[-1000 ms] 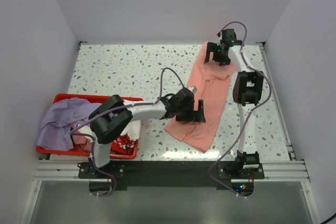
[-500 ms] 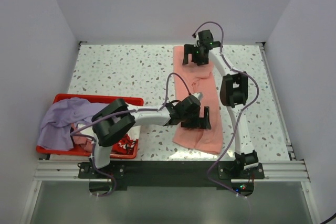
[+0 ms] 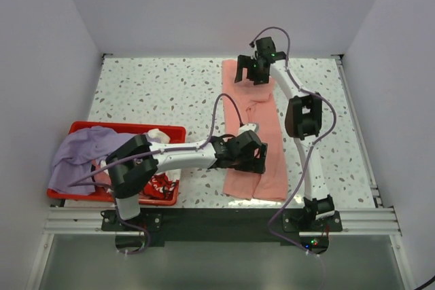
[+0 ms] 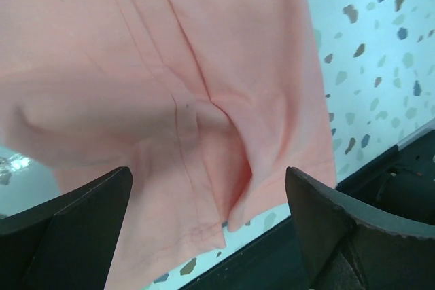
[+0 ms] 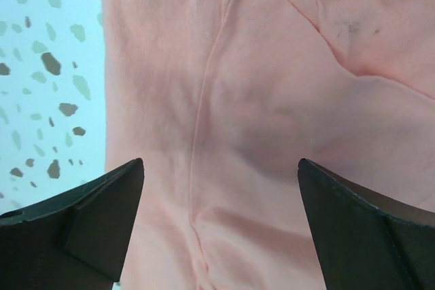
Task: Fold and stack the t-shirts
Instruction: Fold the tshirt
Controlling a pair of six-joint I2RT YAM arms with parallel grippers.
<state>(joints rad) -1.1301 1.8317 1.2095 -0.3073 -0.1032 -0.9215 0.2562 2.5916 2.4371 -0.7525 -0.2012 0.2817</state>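
Red crate (image 3: 87, 126) sits at the table's (image 3: 156, 86) near-left corner. The lavender tee (image 3: 80, 157) is heaped in it and spills over the left rim. The white tee with red print (image 3: 160, 185) is bunched in the crate's near-right corner.

The salmon-pink tee (image 3: 264, 110) is outside the crate. It lies on the table right of centre as a long, narrow folded strip running far to near.

Left gripper (image 3: 255, 158) is over the tee's near end, fingers (image 4: 75, 225) spread wide and holding nothing. Right gripper (image 3: 250, 73) is over the far end, fingers (image 5: 88, 225) also spread and holding nothing.
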